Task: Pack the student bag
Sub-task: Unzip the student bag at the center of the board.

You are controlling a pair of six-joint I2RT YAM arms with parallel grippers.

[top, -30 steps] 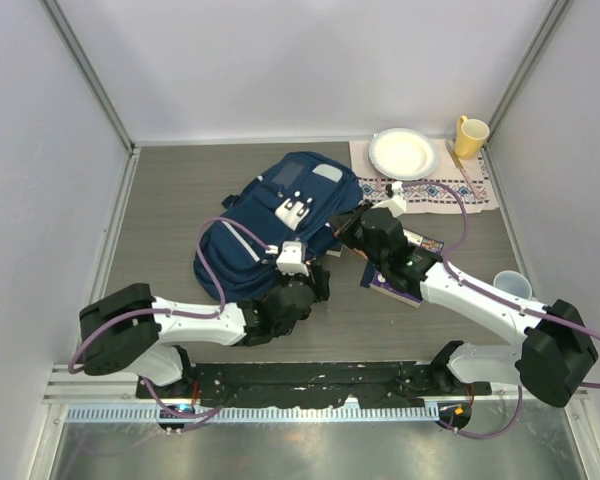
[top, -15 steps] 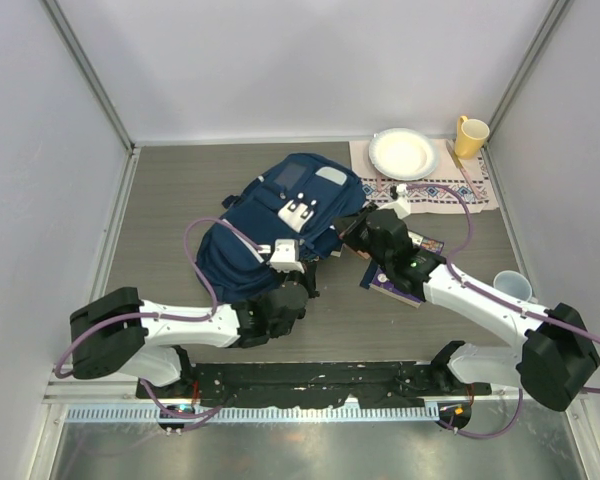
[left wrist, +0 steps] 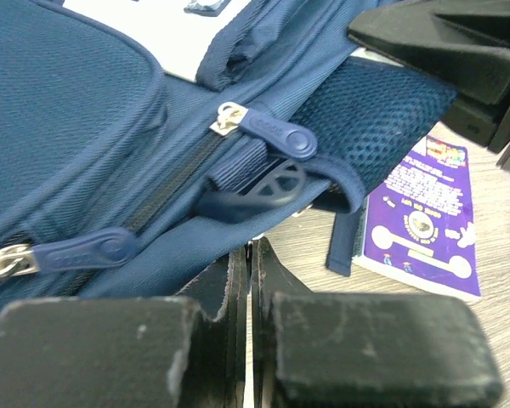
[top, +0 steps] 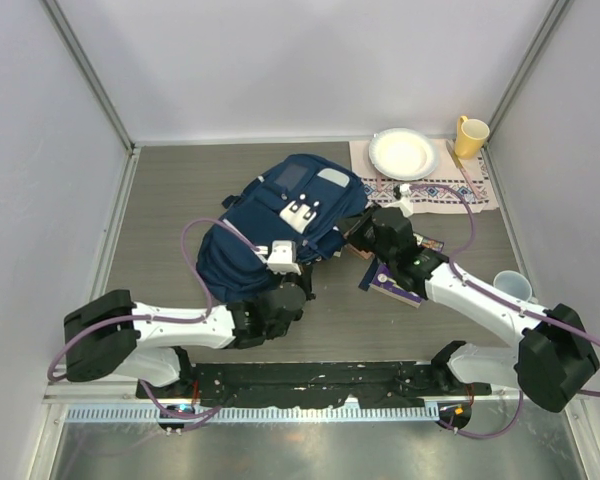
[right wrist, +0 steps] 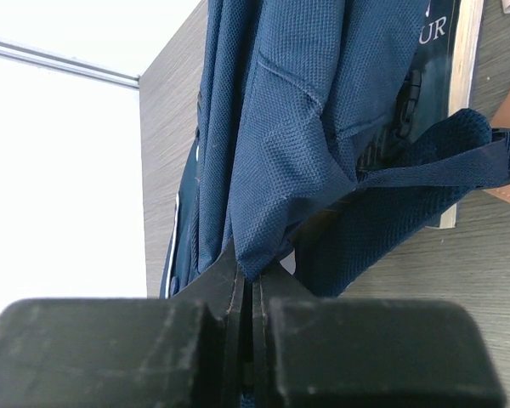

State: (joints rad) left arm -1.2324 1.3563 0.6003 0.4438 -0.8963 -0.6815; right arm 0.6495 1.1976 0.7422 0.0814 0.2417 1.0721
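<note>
Top external view: the student bag (top: 280, 215) lay flat near the middle of the bench (top: 160, 200). The right end effector (right wrist: 248, 274) was clenched on a fold of the bag's fabric at its 3 o'clock edge. The right wrist view showed only a narrow peak of cloth between the fingers. The left end effector (left wrist: 248, 255) was clenched at the bag's 6 o'clock edge, tips against the lower seam. Whether cloth was caught there could not be told. The 2 blue zip pulls (left wrist: 276, 140) above it lay ungripped.

Risks noted:
1. The right pinch looked shallow. A lift or pull would likely strip the fold out and drop the bag.
2. A purple book (left wrist: 421, 221) lay just beside the bag at 3 o'clock, with a strap (left wrist: 344, 238) crossing its edge. Dragging the bag could sweep the book along.
3. If the left end effector held nothing, the bag would slide rather than open.
4. A plate (top: 403, 152) and a yellow mug (top: 470, 135) stood toward 1 o'clock. A long pull that way could reach them.
</note>
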